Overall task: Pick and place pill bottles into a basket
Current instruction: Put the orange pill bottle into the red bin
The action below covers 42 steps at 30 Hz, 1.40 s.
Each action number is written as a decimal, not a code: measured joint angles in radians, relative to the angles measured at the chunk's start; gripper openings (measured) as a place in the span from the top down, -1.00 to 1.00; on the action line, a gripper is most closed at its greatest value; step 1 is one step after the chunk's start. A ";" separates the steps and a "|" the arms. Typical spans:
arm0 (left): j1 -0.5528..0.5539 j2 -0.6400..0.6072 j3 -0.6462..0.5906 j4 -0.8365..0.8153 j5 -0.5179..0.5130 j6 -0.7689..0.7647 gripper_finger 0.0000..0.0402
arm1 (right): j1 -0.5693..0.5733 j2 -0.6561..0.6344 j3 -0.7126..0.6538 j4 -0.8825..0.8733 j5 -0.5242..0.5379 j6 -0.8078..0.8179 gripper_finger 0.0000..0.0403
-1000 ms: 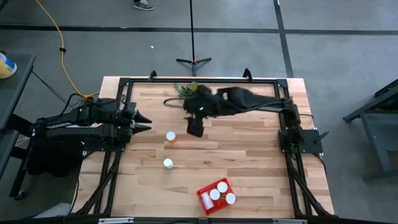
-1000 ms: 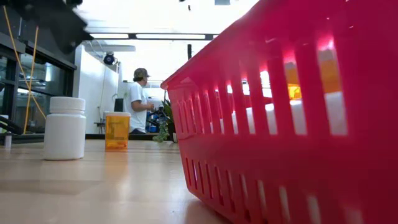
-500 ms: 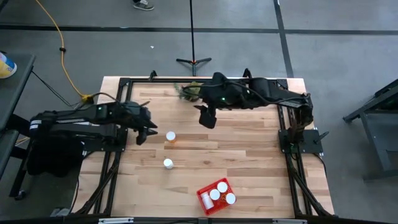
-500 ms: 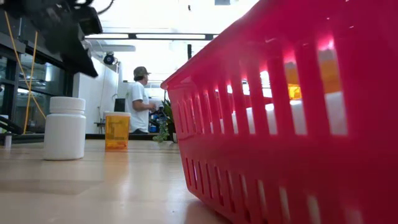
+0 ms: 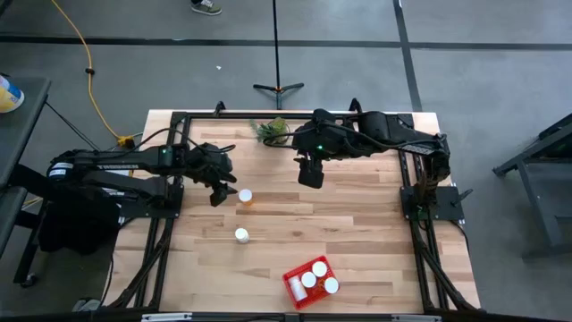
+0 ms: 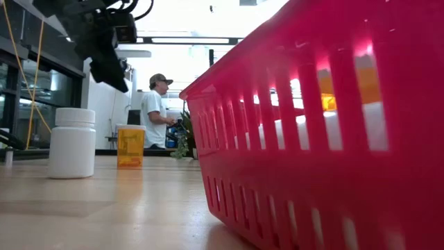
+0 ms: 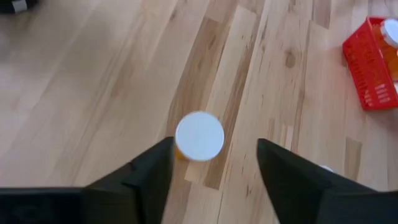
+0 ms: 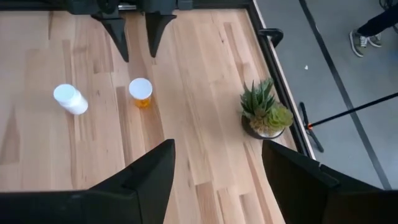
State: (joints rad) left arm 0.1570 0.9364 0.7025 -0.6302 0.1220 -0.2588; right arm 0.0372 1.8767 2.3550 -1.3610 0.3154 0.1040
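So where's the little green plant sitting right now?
In the high view the potted plant stands at the table's far edge, near the middle, beside the right gripper and far from the red basket at the near edge.

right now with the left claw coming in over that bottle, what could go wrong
1. The left claw is open above the orange bottle, which sits nearer one finger; descending off-centre could tip it.
2. A knocked bottle might roll into the white bottle standing close by.
3. The basket already holds four bottles, so a careless drop could land on their caps and bounce out.
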 joint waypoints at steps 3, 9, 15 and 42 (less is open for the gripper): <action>0.000 0.043 0.036 -0.022 -0.002 0.005 -0.53 | 0.000 0.000 0.000 -0.012 0.000 -0.006 -0.15; 0.000 0.097 0.059 -0.011 0.033 0.067 -0.77 | 0.000 0.000 0.000 -0.036 -0.001 -0.008 -0.15; 0.000 0.146 0.059 -0.050 0.095 0.101 -0.80 | 0.002 0.000 0.000 -0.058 -0.004 0.006 -0.15; 0.000 0.365 0.059 0.024 -0.010 0.239 -0.80 | 0.031 0.001 0.000 -0.101 -0.035 0.038 -0.15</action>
State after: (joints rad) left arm 0.1574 1.3017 0.7612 -0.6064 0.1124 -0.0201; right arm 0.0677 1.8774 2.3550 -1.4625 0.2806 0.1417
